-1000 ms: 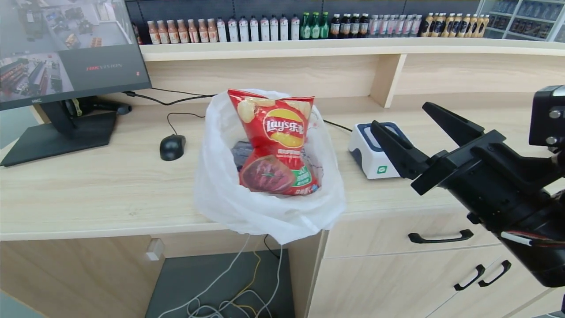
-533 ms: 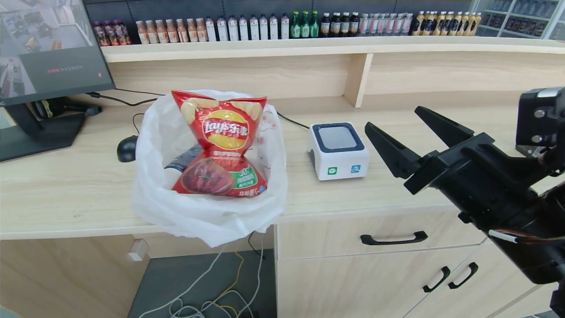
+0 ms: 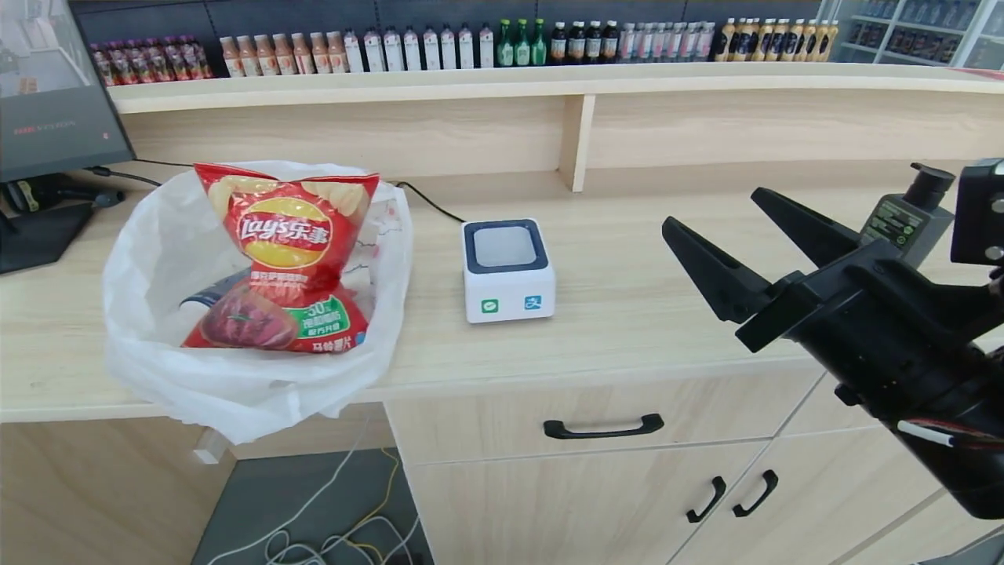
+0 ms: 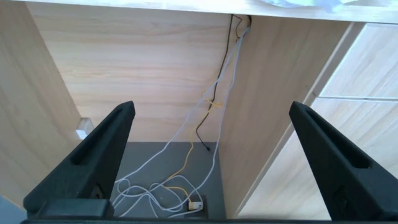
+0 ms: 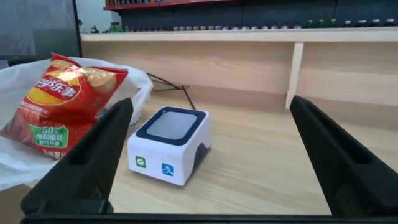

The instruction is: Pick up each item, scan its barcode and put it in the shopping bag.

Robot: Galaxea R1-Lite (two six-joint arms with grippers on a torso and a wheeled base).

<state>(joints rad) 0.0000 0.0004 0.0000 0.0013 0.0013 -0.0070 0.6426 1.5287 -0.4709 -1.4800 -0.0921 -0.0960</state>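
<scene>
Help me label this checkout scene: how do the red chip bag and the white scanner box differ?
The chip bag is red and crinkled; the scanner is a white, rigid box with a dark-framed window. The chip bag stands inside the shopping bag; the scanner sits bare on the counter. Both are upright.

Matte black, right gripper (image 3: 712,208) and left gripper (image 4: 211,109) alike with two long tapered wedge fingers (image 3: 706,271), blocky angular wrist housing (image 3: 886,329), white and red cables (image 3: 933,433) beneath, silver-screwed boxy module (image 3: 976,212) alongside.

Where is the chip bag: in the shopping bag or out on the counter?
In. The chip bag stands inside the white shopping bag, top rising above its rim.
</scene>
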